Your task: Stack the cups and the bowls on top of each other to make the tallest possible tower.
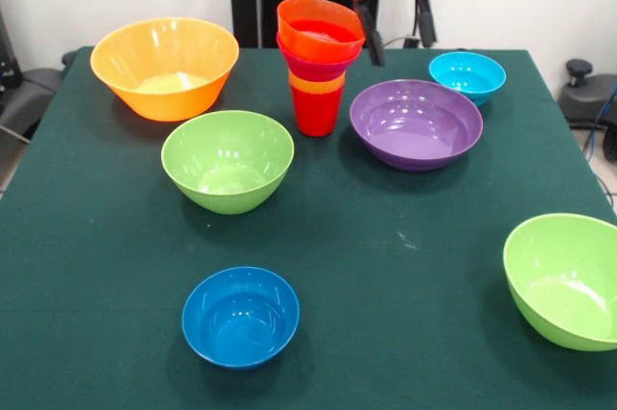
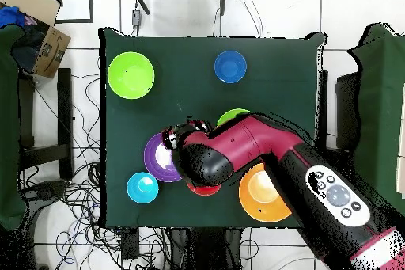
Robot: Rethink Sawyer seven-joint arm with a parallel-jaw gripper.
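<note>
The tower (image 1: pixel 316 68) stands at the table's far middle: a red cup (image 1: pixel 315 113) at the base, an orange cup in it, then a pink bowl (image 1: pixel 313 67) and an orange bowl (image 1: pixel 320 29) on top, slightly tilted. My gripper (image 1: pixel 397 32) hangs just right of and in front of the tower top, open, with nothing between its fingers (image 1: pixel 371 36). Loose bowls lie around: large yellow-orange (image 1: pixel 166 68), lime green (image 1: pixel 228 159), purple (image 1: pixel 415 123), light blue (image 1: pixel 468 75), dark blue (image 1: pixel 240 316) and a second lime green (image 1: pixel 564 280). In the overhead view the arm (image 2: pixel 237 152) hides most of the tower.
The green tablecloth (image 1: pixel 386 265) covers the whole table. From above, the arm also overlaps the purple bowl (image 2: pixel 156 160), the yellow-orange bowl (image 2: pixel 259 199) and one green bowl (image 2: pixel 232 113). A cardboard box (image 2: pixel 43 29) sits off the table.
</note>
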